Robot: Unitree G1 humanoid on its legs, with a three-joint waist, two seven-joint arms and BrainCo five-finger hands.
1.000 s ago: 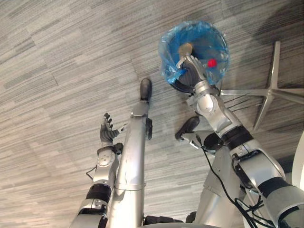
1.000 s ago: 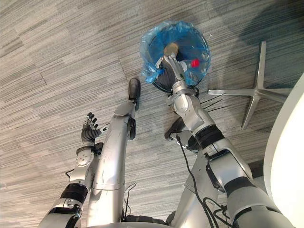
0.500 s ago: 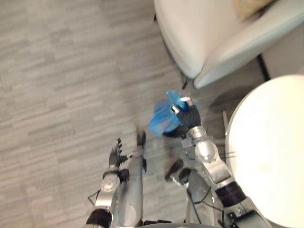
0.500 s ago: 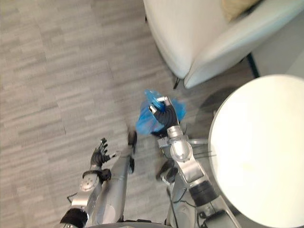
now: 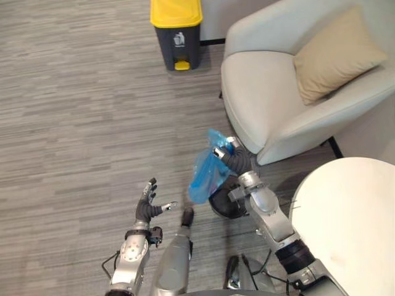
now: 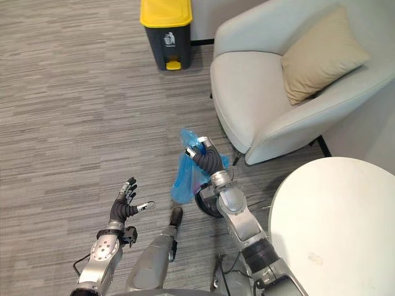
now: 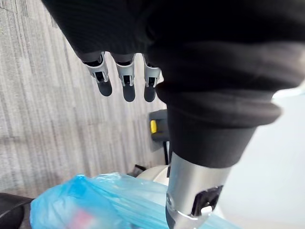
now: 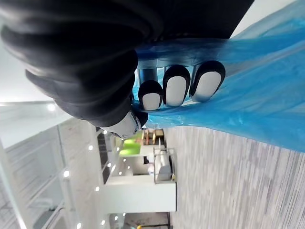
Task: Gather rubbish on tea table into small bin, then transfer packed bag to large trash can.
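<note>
Right hand (image 5: 233, 159) clutches the blue rubbish bag (image 5: 201, 179) by its bunched neck, left hand (image 5: 148, 209) spread and empty; the slick plastic may slip loose before the far yellow-lidded trash can (image 5: 177, 34).

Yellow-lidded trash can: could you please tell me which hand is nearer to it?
Right. The right hand, gripping the blue bag, is raised ahead towards the trash can; the left hand hangs open farther back.

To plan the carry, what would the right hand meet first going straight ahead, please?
Probably the yellow-lidded trash can, across bare floor; the right hand, clutching the blue bag, points roughly that way, depth unclear.
</note>
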